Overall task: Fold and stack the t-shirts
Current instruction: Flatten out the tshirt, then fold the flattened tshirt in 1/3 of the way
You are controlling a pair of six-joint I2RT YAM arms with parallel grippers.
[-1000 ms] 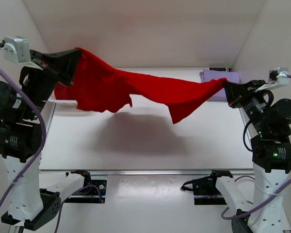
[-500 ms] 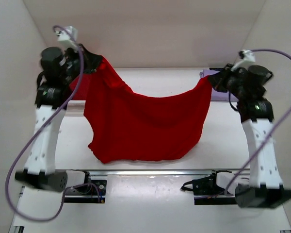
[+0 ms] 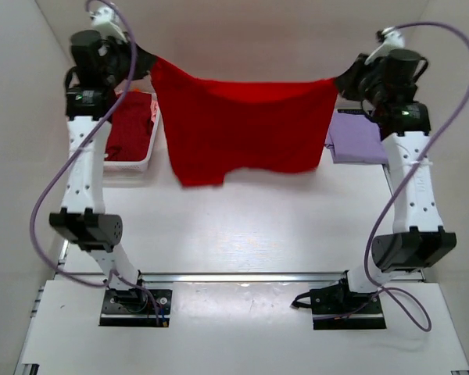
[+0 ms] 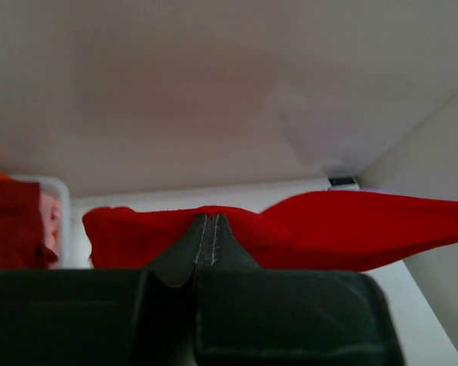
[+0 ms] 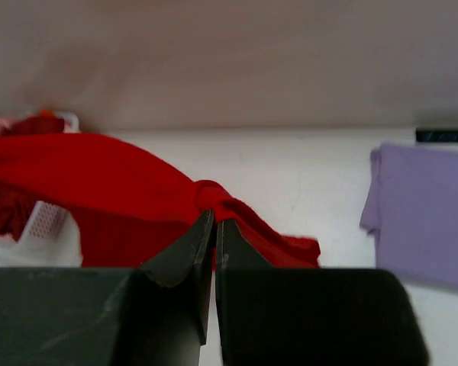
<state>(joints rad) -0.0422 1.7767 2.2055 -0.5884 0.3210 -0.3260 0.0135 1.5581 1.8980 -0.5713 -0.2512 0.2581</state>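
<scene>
the red t-shirt (image 3: 242, 129), sagging half a second ago, now hangs taut across the upper middle and looks ready to lay flat for folding. the white basket (image 3: 133, 166) at upper left and the folded lavender t-shirt (image 3: 358, 141) at upper right crowd its edges. the left gripper (image 3: 148, 62) and right gripper (image 3: 341, 78) stay clenched on its top corners.

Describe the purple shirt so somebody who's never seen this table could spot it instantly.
On the white table, look to the far right edge beside the right arm. The lavender t-shirt lies flat and folded there, the only purple cloth; the red t-shirt hangs in the air.
</scene>
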